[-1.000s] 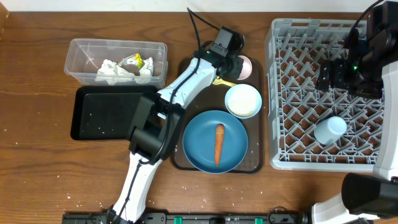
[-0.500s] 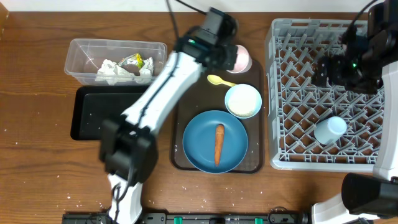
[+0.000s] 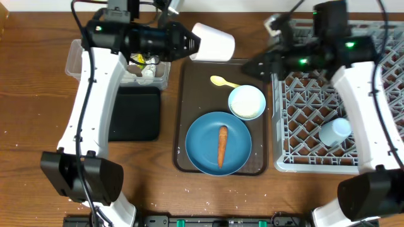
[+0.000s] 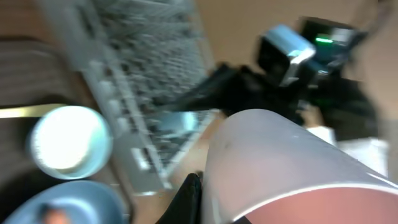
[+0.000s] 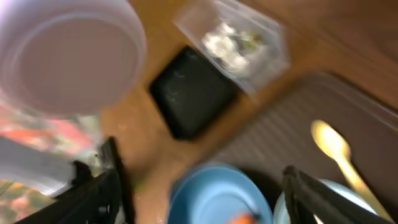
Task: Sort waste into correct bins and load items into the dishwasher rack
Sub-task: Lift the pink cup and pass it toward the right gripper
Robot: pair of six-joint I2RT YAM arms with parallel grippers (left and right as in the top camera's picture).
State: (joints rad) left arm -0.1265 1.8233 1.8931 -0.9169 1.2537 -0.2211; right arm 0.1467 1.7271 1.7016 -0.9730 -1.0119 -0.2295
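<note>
Pale pink cup (image 3: 214,44): hangs sideways, clamped in left pincer (image 3: 189,43), offered toward right pincer (image 3: 254,65), spread apart to receive; probably a handover toward dishwasher rack (image 3: 315,165).

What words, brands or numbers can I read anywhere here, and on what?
None are readable.
The small yellow-green snack wrapper in the clear plastic rectangular tub may carry print, but it is too small and partly hidden to read.
The pale pink cup in the left gripper shows no marking.
Both wrist views are blurred.
</note>
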